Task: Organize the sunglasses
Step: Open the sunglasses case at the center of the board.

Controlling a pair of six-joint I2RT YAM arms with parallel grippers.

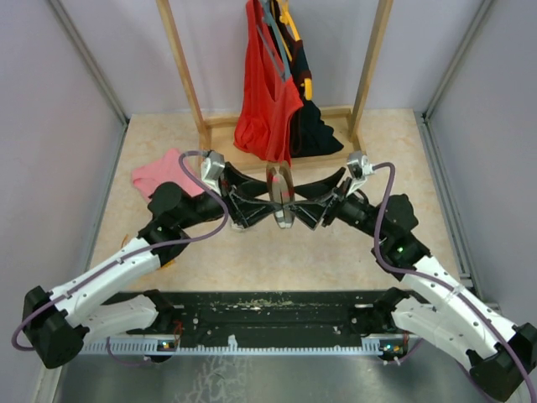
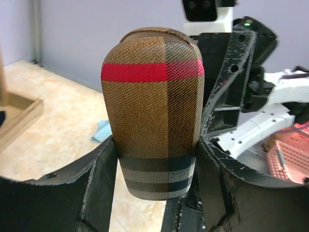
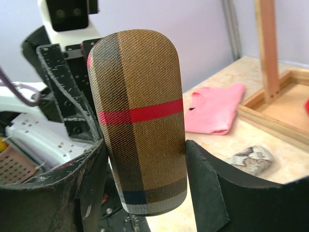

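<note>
Brown plaid case (image 2: 152,111), red stripe, held upright, left hand (image 2: 157,147) and right hand (image 3: 145,147) each part-open, clamped on it (opposite sides), pink cloth (image 1: 164,175) left of the case

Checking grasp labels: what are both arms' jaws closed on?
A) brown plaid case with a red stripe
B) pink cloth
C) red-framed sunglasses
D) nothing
A: each wrist view shows the brown plaid case pinched between that arm's jaws, while the pink cloth lies apart on the table.
</note>
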